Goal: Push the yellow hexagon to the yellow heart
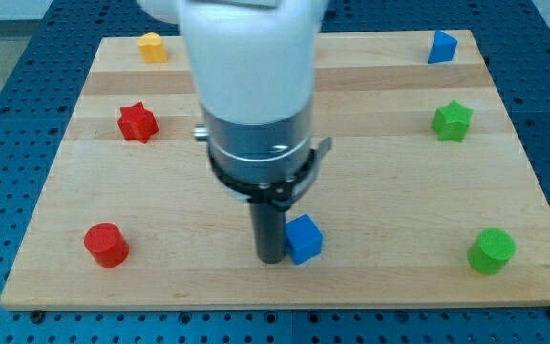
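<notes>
One yellow block [151,46] sits near the board's top left corner; its exact shape is hard to make out. No second yellow block shows, and the arm's large white and grey body [256,86] hides the top middle of the board. My tip [271,259] rests on the board at the bottom middle. It is touching or nearly touching the left side of a blue cube [304,239], far from the yellow block.
On the wooden board [65,191] there is a red star [137,122] at the left and a red cylinder [106,244] at the bottom left. A blue block [441,46] is at the top right, a green star [452,120] at the right and a green cylinder [492,250] at the bottom right.
</notes>
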`<state>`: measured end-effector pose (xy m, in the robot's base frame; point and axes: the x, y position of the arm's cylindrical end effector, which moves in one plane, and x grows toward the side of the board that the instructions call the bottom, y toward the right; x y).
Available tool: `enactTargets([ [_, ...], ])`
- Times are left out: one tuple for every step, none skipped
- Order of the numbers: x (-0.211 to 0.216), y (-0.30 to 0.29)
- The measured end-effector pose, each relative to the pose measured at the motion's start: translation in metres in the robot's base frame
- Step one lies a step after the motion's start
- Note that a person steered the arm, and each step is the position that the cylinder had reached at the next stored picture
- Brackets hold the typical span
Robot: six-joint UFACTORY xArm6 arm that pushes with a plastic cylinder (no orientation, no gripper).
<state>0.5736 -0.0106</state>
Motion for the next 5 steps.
enactTargets([
  [-0.002,0.024],
  [-0.01,0.046],
  [-0.025,0.063],
  [-0.03,0.084],
  [-0.03,0.106],
])
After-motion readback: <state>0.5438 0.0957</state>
